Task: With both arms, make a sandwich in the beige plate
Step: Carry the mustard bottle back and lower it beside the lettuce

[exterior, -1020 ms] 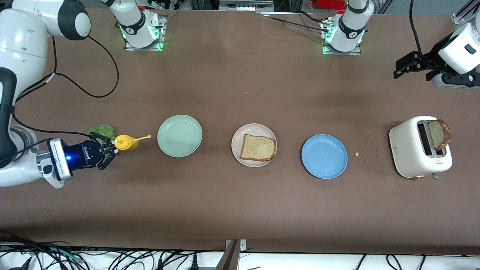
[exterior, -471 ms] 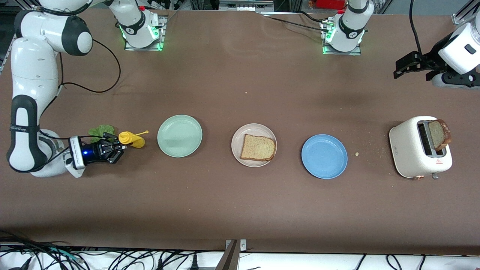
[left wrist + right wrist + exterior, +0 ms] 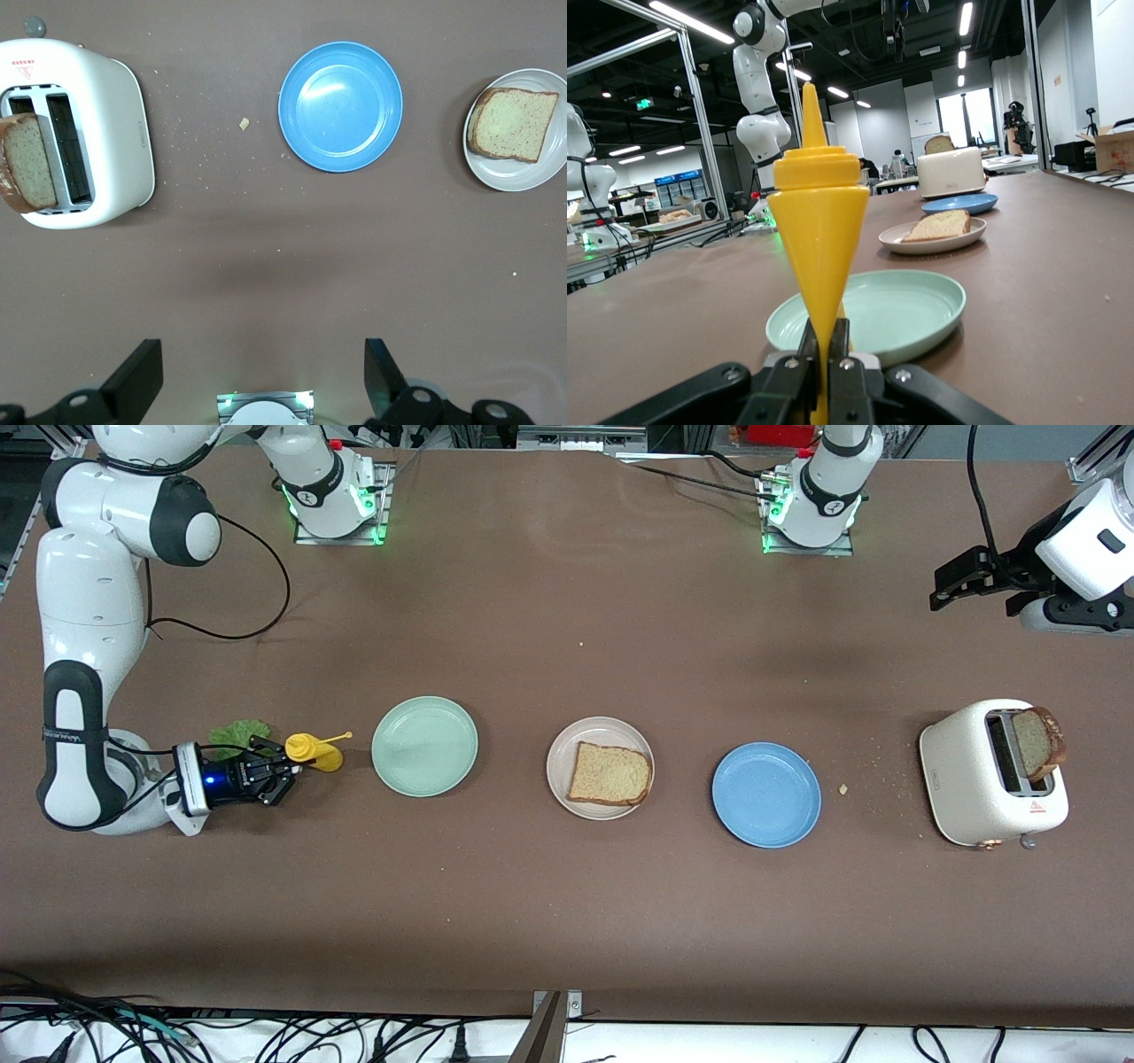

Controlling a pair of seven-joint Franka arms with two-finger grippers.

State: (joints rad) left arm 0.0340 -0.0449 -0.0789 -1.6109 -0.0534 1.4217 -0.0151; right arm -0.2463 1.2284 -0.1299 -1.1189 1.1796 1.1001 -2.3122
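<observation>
1. No writing is readable; the toaster (image 3: 992,772) bears a red triangle mark, probably a warning sign.
2. The right gripper (image 3: 276,776), mid-left of the frame, has sunk lower than before, jaws clenched on the yellow sauce bottle (image 3: 312,751).
3. The left gripper (image 3: 950,584), upper right, waits with jaws released.
4. One bread slice (image 3: 609,774) lies on the beige plate (image 3: 561,760), centre frame; another (image 3: 1033,742) stands in the toaster; lettuce (image 3: 237,733) lies beside the bottle on the worktop (image 3: 567,921).
</observation>
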